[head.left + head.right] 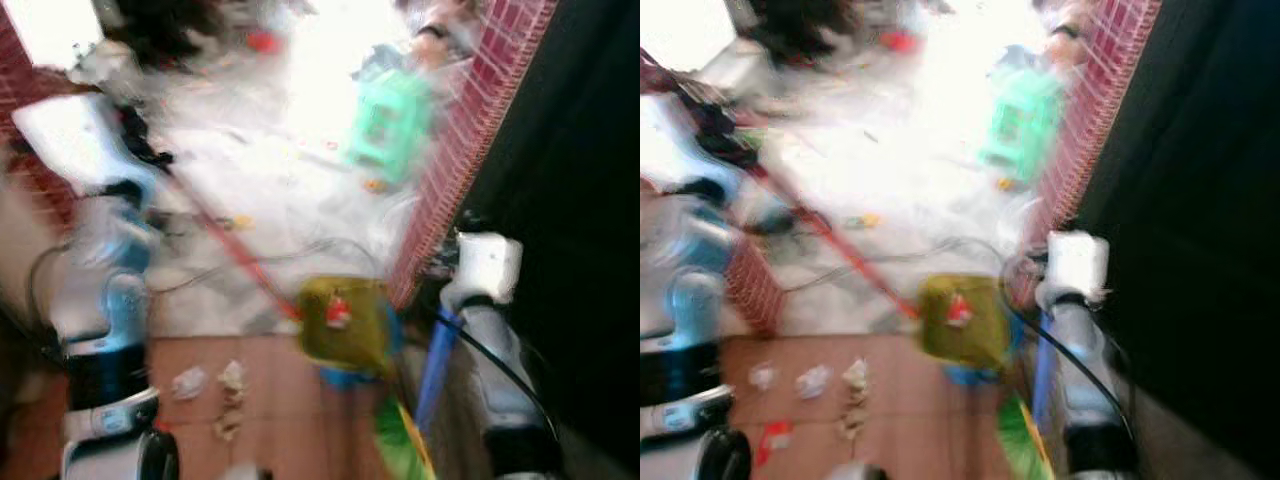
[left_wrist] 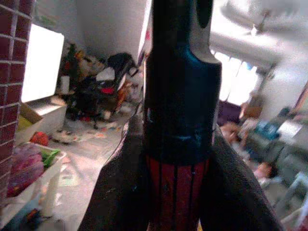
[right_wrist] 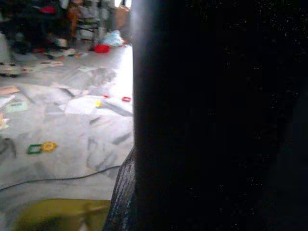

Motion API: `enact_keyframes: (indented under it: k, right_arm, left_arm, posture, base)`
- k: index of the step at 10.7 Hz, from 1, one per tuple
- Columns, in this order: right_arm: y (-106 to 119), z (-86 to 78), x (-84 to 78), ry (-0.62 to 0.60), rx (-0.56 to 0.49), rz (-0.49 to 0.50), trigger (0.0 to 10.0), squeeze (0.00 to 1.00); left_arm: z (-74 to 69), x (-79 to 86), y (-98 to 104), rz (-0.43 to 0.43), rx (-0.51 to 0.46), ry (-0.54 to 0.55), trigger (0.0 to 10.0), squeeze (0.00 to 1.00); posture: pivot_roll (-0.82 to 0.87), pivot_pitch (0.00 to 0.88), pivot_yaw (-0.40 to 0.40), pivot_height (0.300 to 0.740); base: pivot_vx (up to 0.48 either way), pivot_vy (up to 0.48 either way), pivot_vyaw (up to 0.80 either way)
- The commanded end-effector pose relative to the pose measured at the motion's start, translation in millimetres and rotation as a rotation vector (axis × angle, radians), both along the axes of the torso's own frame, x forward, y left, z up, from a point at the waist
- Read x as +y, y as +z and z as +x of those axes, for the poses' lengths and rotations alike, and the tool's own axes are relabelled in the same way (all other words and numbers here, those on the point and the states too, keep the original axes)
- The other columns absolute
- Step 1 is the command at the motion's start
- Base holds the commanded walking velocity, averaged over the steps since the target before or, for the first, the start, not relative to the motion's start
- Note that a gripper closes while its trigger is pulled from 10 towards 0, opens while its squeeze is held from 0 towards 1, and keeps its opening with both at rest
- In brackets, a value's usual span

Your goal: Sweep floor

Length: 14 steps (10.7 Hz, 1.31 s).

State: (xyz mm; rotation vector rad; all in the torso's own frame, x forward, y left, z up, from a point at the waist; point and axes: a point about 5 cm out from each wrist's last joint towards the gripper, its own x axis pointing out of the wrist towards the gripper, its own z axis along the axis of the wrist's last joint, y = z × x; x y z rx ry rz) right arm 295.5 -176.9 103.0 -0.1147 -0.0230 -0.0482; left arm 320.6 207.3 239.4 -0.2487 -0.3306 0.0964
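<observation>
- My left gripper (image 2: 179, 192) clamps the dustpan handle (image 1: 225, 245); the yellow dustpan is near paper scraps (image 1: 230, 385).
- Right gripper: holding the broom.
- Emptying the dustpan, I judge; next, tip it into the blue bucket.

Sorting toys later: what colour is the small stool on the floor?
Mint green stool, clearest in the left eye view.

Glossy marbled stone floor (image 3: 57, 130); matt terracotta tiles (image 1: 290, 420) strewn with crumpled paper scraps (image 1: 230, 385); rough red brick wall (image 1: 470, 130); smooth green plastic stool (image 1: 390, 120); shiny red-and-black dustpan handle (image 2: 180, 144).
</observation>
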Motion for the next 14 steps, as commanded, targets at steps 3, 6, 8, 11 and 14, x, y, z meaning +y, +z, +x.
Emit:
enact_keyframes:
  k: [3, 6, 8, 11, 14]
  right_arm:
    - [5.4, 0.5, -8.4, -0.022, -0.026, 0.003, 10.0, 0.00]
    - [5.6, 1.7, -7.9, -0.021, -0.027, -0.001, 10.0, 0.00]
    - [6.3, 3.0, -8.0, -0.023, -0.029, 0.000, 10.0, 0.00]
    - [6.5, 3.9, -7.1, -0.025, -0.031, -0.001, 10.0, 0.00]
    - [6.4, 3.9, -6.9, -0.026, -0.033, -0.001, 10.0, 0.00]
  left_arm:
    - [-1.7, -4.9, 17.9, 0.027, -0.087, 0.003, 10.0, 0.00]
    - [-2.1, -11.2, 20.6, 0.141, -0.122, 0.018, 10.0, 0.00]
    - [-1.5, -22.3, 21.2, 0.206, -0.147, -0.004, 10.0, 0.00]
    - [-0.8, -56.6, 11.7, 0.260, -0.164, -0.120, 10.0, 0.00]
    - [-13.0, -101.8, 6.4, 0.404, -0.222, -0.384, 10.0, 0.00]
  posture:
    - [-0.09, 0.000, 0.007, 0.740]
    - [-0.10, 0.000, 0.008, 0.740]
    - [-0.10, 0.000, 0.008, 0.740]
    - [-0.10, 0.000, 0.012, 0.740]
    - [-0.10, 0.000, 0.014, 0.740]
  base:
    - [0.391, 0.000, 0.00]
    - [0.000, 0.000, 0.00]
    - [0.000, 0.000, 0.00]
    - [0.000, 0.000, 0.00]
    - [0.000, 0.000, 0.00]
